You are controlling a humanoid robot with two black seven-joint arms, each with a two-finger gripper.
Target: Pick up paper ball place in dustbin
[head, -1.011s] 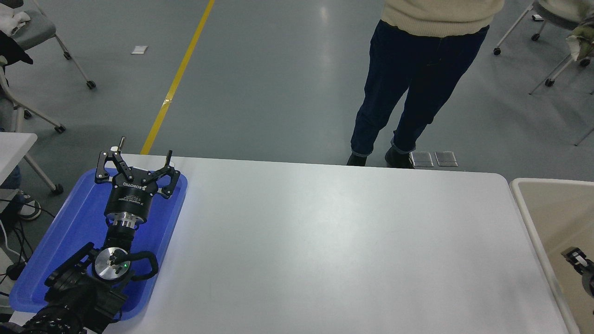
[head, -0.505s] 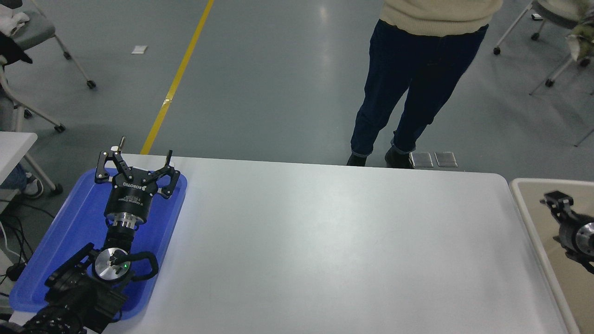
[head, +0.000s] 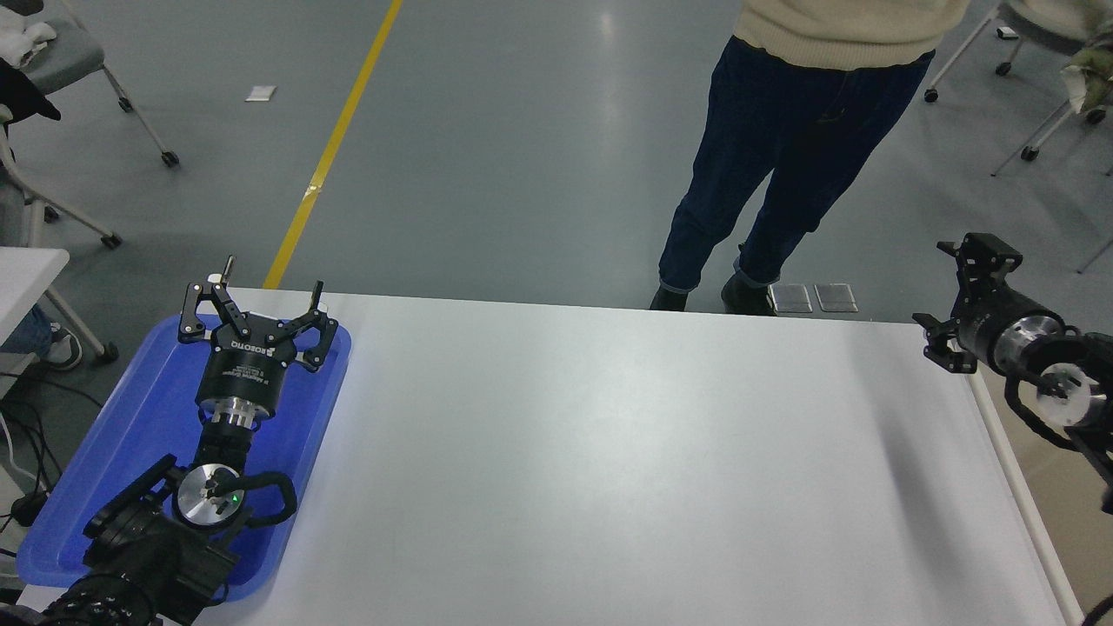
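No paper ball shows anywhere in the head view, neither on the table nor between the fingers. The dustbin stands against the table's right edge; only its pale rim and a strip of beige inner wall show, partly behind my right arm. My right gripper is raised above the table's far right corner, just left of the dustbin, pointing left, open and empty. My left gripper is parked, open and empty, over the blue tray at the lower left.
The white table spans the picture. A person in dark jeans stands at its far side, right of centre. Two square metal cover plates are set in the floor by the person's feet. Chairs stand at the far left and far right.
My right gripper has risen out of the dustbin and moved up and to the left, now above the table's far right corner. The person shifted slightly right. The left arm has not moved.
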